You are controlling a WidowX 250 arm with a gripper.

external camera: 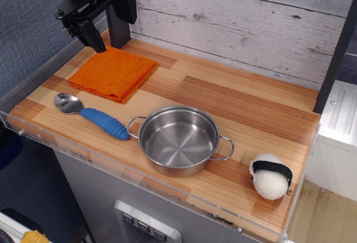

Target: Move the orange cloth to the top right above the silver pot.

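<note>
The orange cloth (113, 73) lies flat and folded at the back left of the wooden table. The silver pot (179, 140) stands empty near the front middle, its two loop handles pointing left and right. My gripper (96, 41) hangs well above the cloth, tilted. Both dark fingers show, spread well apart, so the jaws are open. Nothing shows between them.
A metal spoon with a blue handle (92, 114) lies between the cloth and the pot's left side. A white ball with a black band (271, 176) sits at the front right. A clear plastic rim (139, 181) edges the table; a plank wall stands behind.
</note>
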